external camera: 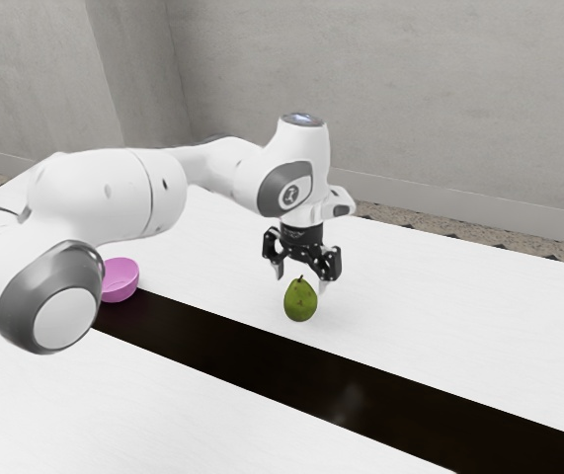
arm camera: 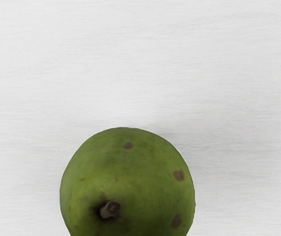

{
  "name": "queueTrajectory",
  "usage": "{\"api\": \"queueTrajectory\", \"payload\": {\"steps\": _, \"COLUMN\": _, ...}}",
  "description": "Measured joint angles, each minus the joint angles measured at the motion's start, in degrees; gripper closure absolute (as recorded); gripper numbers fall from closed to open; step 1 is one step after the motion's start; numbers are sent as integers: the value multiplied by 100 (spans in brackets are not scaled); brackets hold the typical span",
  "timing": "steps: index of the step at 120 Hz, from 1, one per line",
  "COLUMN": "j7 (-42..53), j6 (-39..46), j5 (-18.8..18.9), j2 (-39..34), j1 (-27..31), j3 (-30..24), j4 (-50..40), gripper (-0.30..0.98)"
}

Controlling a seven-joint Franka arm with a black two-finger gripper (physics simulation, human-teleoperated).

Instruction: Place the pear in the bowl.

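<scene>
- One pear (external camera: 299, 296) stands upright just below our released, spread pincer (external camera: 301, 283).
- Likely firm, light, slick and bruisable; we'd squeeze its broad belly (external camera: 301, 309) gently, sparing the stem (arm camera: 110, 210).

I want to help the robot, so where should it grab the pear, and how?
Come from straight above, I'd say, and close the gripper on two opposite sides of the pear, around its round middle. It stands upright, and the stem on top looks too thin to grip.
</scene>
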Motion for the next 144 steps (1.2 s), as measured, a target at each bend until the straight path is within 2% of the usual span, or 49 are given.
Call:
{"api": "queueTrajectory", "payload": {"steps": 26, "j7": -356, "j6": 492, "j5": 44, "j2": 110, "j1": 78, "j3": 7, "j4": -224, "gripper": 2}}
{"api": "queueTrajectory", "payload": {"steps": 64, "j7": -695, "j6": 709, "j5": 7, "j2": 355, "j1": 72, "j3": -3, "j4": -240, "gripper": 3}}
{"api": "queueTrajectory", "payload": {"steps": 144, "j7": -1006, "j6": 676, "j5": 25, "j2": 214, "j1": 85, "j3": 56, "j4": -419, "gripper": 34}}
